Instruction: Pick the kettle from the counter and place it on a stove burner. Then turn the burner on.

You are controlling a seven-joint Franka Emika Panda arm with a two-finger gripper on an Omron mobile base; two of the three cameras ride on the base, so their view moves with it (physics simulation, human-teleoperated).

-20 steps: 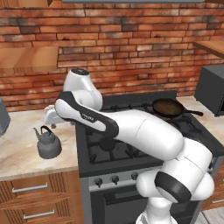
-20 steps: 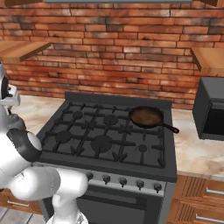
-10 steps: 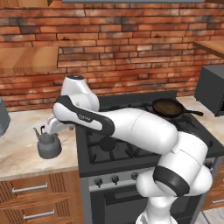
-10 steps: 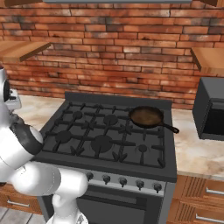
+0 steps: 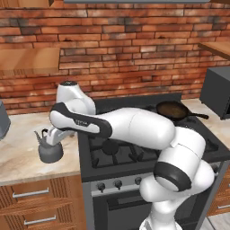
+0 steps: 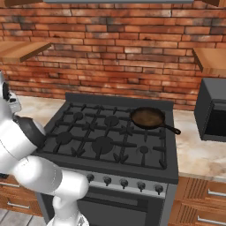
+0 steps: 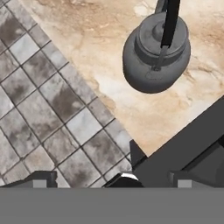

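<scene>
The small grey kettle point(image 5: 49, 151) stands on the beige marbled counter point(image 5: 18, 150), just left of the black range. Its dark arched handle is upright. My white hand point(image 5: 56, 134) hangs close above and to the right of it, apart from it. In the hand view the kettle point(image 7: 155, 52) lies at the upper right on the counter point(image 7: 109, 57), well ahead of my gripper point(image 7: 111, 180). The gripper is open, its fingertips point(image 7: 41, 179) far apart with nothing between them. The nearest stove burner point(image 5: 110, 146) point(image 6: 103, 143) is bare.
A dark frying pan point(image 5: 173, 109) point(image 6: 148, 118) sits on the back right burner. A dark microwave point(image 6: 214, 112) stands on the right counter. Knobs point(image 6: 123, 183) line the range front. The range's edge point(image 7: 188, 144) and the tiled floor point(image 7: 39, 100) show in the hand view.
The arm has swung left and down, bringing the hand lower and closer to the kettle. The kettle and the pan have not moved.
</scene>
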